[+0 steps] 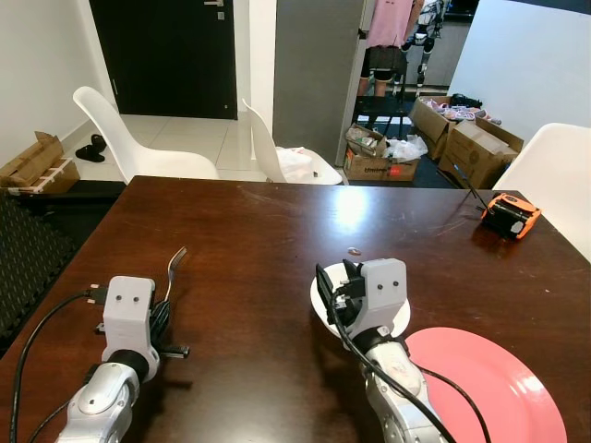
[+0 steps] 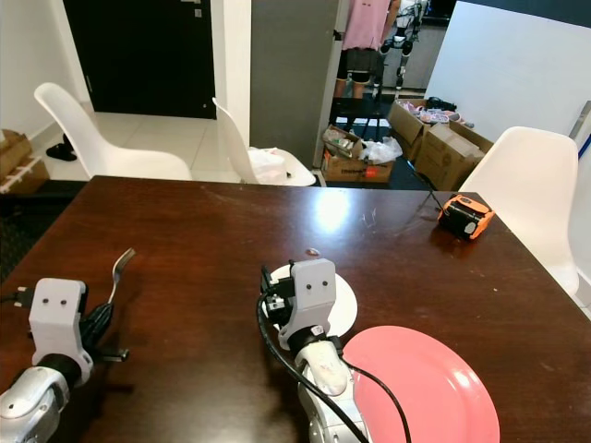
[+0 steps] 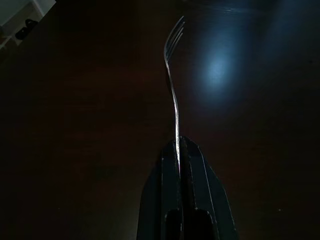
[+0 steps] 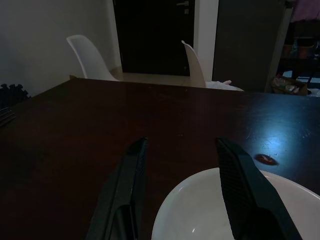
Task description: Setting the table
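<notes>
**Fork gripped on the left, open fingers over the white plate on the right**

The left gripper (image 3: pixel 179 150) has its two black fingers pressed together on the handle of a silver fork (image 3: pixel 173 85), which juts straight out past the fingertips with its tines pointing toward the far edge of the table (image 1: pixel 249 231). In the head views the fork's tines (image 1: pixel 176 257) show just beyond the left wrist, over the near left part of the dark brown tabletop; whether the fork touches the wood cannot be told.

The right gripper (image 4: pixel 180 150) stands with its fingers (image 4: pixel 127 185) spread wide apart and holding nothing. Between and below them lies the rim of a small white plate (image 4: pixel 210 210), which sits near the middle of the table toward the near edge, partly hidden under the right wrist in the head views (image 1: pixel 323 309). Just beside it, toward the near right corner, lies a larger pink plate (image 1: pixel 485 383), its rim close against the white one.

A small reddish scrap (image 1: pixel 354 250) lies on the wood just beyond the white plate. Near the far right corner rests an orange and black tape measure (image 1: pixel 509 215). White chairs (image 1: pixel 138 138) stand along the far edge and at the right edge, and cardboard boxes (image 1: pixel 471 143) sit on the floor beyond.
</notes>
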Controlling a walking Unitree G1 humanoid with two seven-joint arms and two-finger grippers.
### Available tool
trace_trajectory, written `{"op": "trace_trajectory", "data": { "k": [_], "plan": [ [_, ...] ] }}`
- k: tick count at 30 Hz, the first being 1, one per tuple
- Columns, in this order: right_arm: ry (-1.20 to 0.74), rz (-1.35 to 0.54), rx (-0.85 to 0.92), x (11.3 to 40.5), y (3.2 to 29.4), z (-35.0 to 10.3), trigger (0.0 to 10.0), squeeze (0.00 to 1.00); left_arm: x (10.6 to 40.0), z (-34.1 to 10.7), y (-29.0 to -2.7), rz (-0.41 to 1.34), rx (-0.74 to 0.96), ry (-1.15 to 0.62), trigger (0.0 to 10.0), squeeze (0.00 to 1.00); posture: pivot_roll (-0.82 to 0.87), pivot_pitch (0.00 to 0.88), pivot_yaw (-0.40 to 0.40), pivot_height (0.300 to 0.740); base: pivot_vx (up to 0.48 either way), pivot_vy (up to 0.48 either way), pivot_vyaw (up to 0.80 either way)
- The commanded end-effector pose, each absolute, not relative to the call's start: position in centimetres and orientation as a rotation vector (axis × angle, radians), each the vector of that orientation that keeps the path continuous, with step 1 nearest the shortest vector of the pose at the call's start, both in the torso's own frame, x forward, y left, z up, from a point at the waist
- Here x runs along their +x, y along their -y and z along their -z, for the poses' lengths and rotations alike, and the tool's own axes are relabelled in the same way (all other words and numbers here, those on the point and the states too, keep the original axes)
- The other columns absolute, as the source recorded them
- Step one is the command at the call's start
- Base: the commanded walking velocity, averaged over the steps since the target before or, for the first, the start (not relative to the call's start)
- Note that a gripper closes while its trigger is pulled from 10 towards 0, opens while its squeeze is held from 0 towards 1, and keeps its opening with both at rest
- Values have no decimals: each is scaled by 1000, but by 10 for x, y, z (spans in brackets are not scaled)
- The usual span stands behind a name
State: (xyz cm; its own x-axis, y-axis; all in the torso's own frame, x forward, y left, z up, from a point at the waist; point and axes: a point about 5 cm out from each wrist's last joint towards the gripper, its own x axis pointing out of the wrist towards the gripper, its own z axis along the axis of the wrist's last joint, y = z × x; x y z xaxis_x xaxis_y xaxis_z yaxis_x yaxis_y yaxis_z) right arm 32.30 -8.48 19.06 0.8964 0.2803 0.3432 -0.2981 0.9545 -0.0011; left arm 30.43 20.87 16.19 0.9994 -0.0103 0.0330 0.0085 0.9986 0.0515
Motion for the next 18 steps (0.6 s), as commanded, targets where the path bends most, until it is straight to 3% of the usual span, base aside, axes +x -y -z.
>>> {"op": "trace_trajectory", "data": {
  "k": [1,18],
  "plan": [
    [338,-301,57,322,83,-186,10000,0,304,-157,-209,6,53,16,10000,0,44,118,60,740,0,0,0],
    [338,-303,59,323,82,-187,10000,0,305,-157,-209,8,55,16,10000,0,46,117,61,740,0,0,0]
  ]
}}
